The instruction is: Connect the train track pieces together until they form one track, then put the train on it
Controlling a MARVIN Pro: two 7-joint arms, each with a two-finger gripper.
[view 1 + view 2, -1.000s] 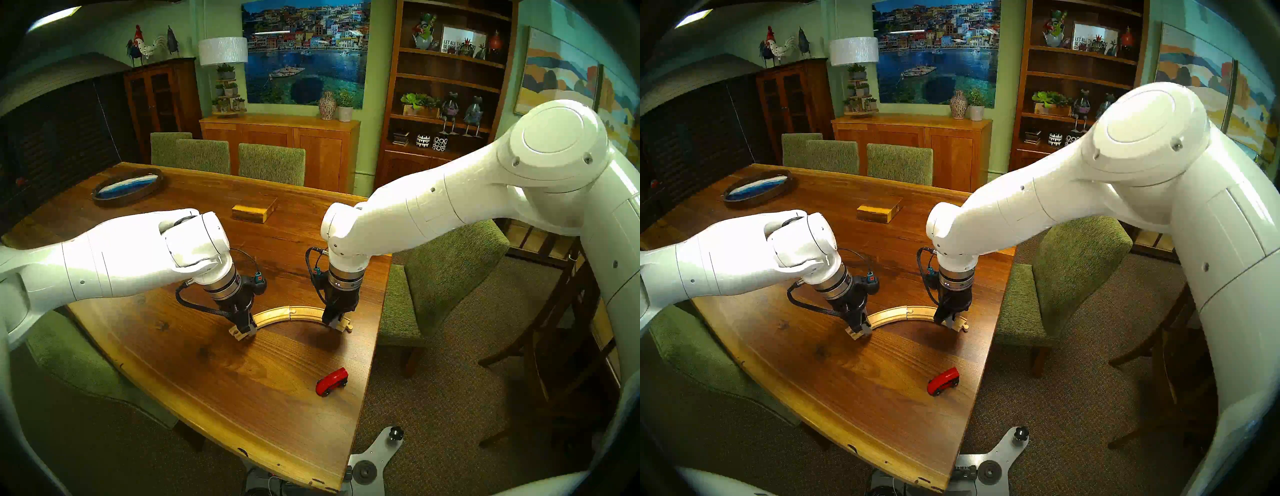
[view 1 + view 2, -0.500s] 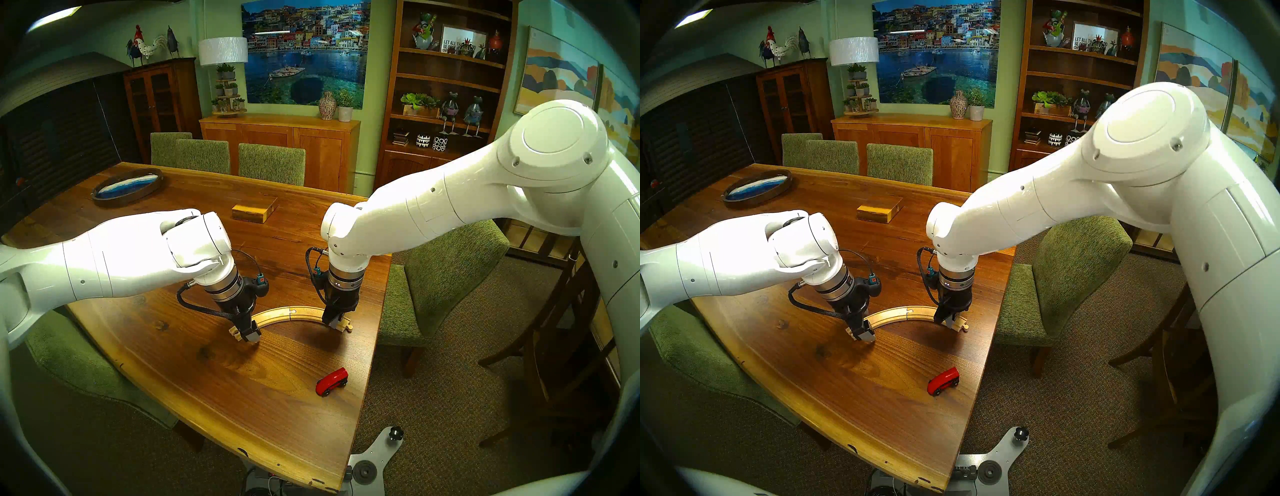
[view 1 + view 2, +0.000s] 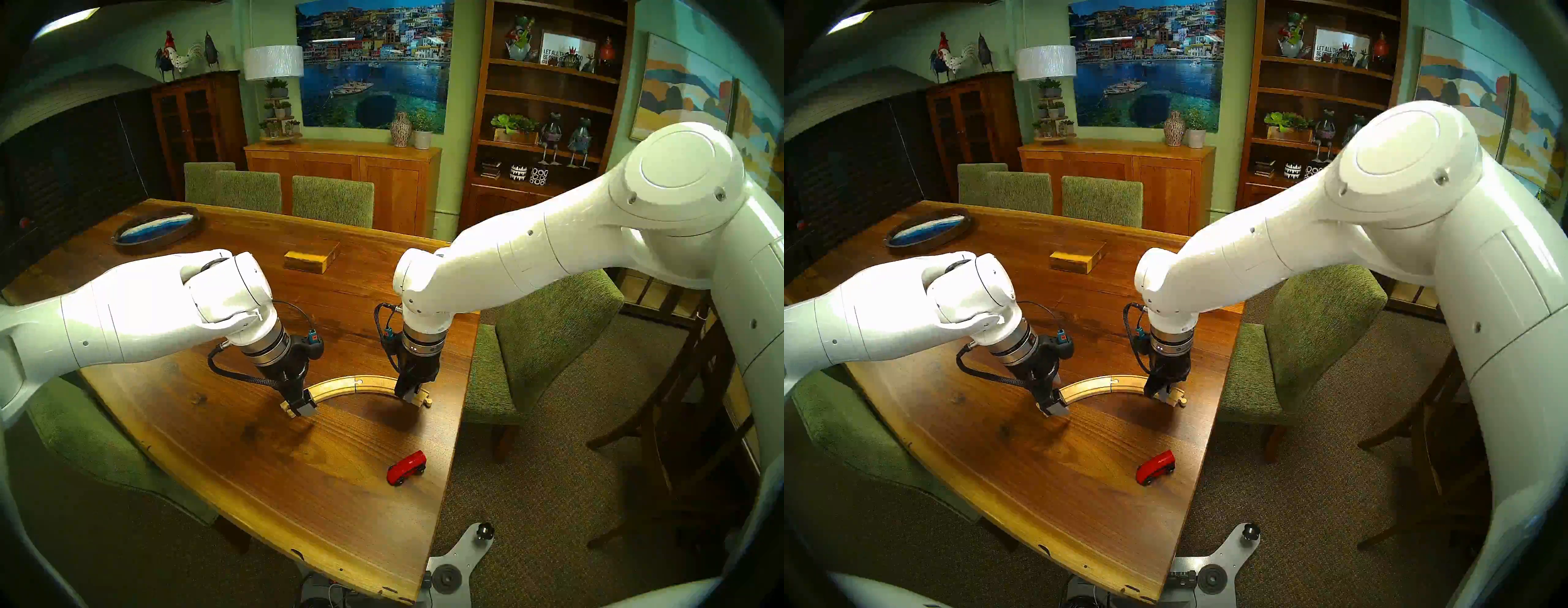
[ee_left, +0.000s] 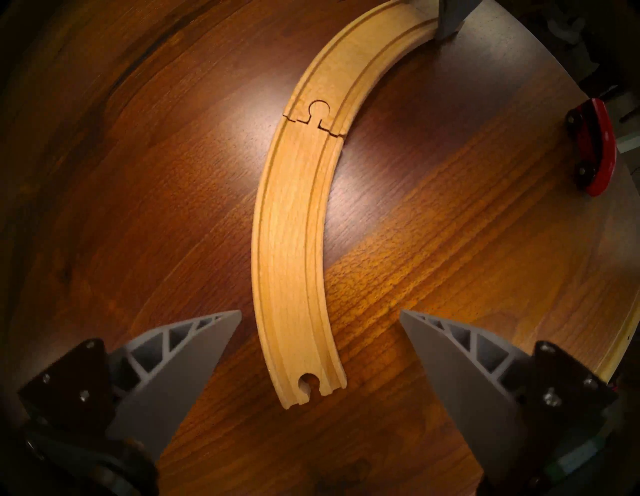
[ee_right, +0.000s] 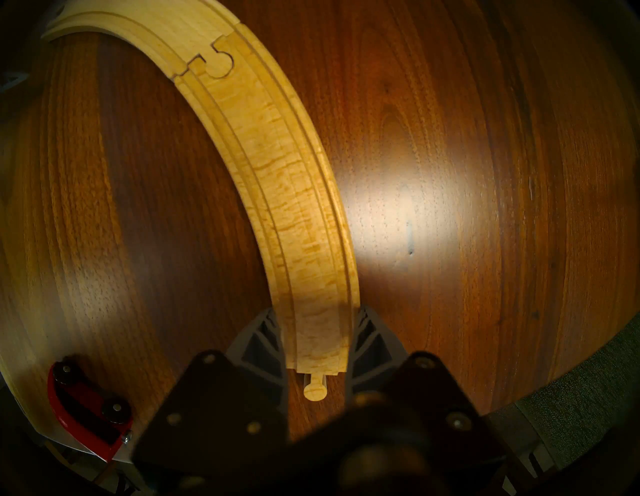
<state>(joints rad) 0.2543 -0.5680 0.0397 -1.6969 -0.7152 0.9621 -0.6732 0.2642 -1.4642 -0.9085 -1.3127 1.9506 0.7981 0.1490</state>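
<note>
The two train track pieces lie joined as one pale wooden track (image 3: pixel 356 383) on the table, peg seated in hole at the seam (image 4: pixel 317 114). My left gripper (image 4: pixel 320 311) is open, its fingers apart on either side of the left piece (image 4: pixel 291 242) near its hole end and not touching it. My right gripper (image 5: pixel 317 311) is shut on the right piece (image 5: pixel 287 173) just ahead of its free peg. The red train (image 3: pixel 406 468) sits alone near the table's front right edge, below the track.
A yellowish wooden block (image 3: pixel 312 260) lies behind the arms. An oval tray (image 3: pixel 157 229) sits at the far left. Green chairs (image 3: pixel 530 339) stand round the table. The table's right edge (image 3: pixel 456 424) runs close to the train and the right track end.
My left gripper has opened and let go of the left track piece, and its arm has drawn back slightly to the left. The right gripper, track and train have not moved.
</note>
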